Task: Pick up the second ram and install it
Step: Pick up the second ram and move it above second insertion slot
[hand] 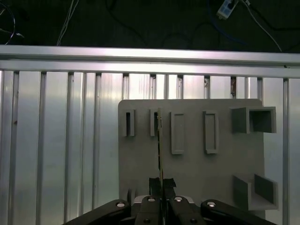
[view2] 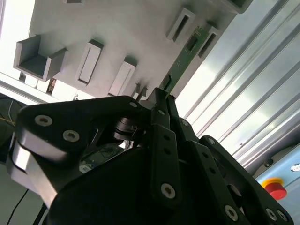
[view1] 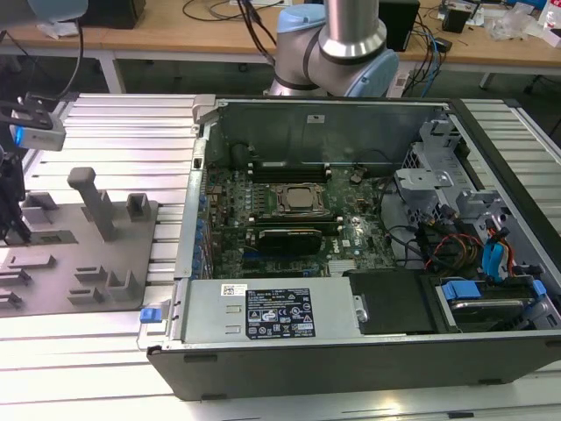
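The second ram (hand: 160, 140) is a thin green stick seen edge-on in the first wrist view, hanging over the grey holder plate (hand: 192, 168) beside its narrow slots. The second wrist view shows its green face with dark chips (view2: 185, 54) reaching out from the fingers. My gripper (hand: 161, 186) is shut on the stick's near end, the black fingertips (view2: 157, 101) pressed to both sides. In the exterior view the gripper (view1: 10, 197) hangs at the far left above the holder plate (view1: 61, 263), well away from the open computer case (view1: 351, 237).
The case's motherboard has a silver-framed processor socket (view1: 296, 199) with long black slots on either side (view1: 289, 167). A grey post (view1: 92, 202) and raised blocks stand on the holder plate. Ribbed aluminium table (view1: 131, 132) lies all around; cables and drive bays fill the case's right part.
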